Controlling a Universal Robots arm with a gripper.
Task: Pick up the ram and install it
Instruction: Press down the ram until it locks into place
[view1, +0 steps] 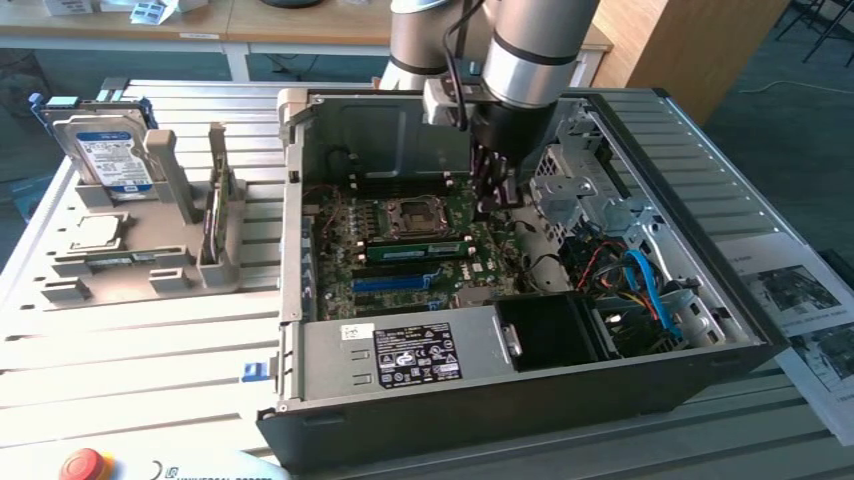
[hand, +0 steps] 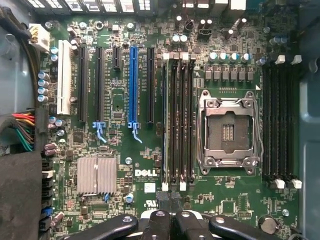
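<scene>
Green ram (view1: 416, 249) sits along the motherboard (hand: 235, 200) slots; gripper (hand: 172, 205) pinched shut, empty, over the board.

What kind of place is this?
Probably a robotics lab or test bench: a robot arm reaches into an open desktop computer case on a slatted metal table, beside a grey fixture holding a hard drive, with a red emergency-stop button nearby.
</scene>
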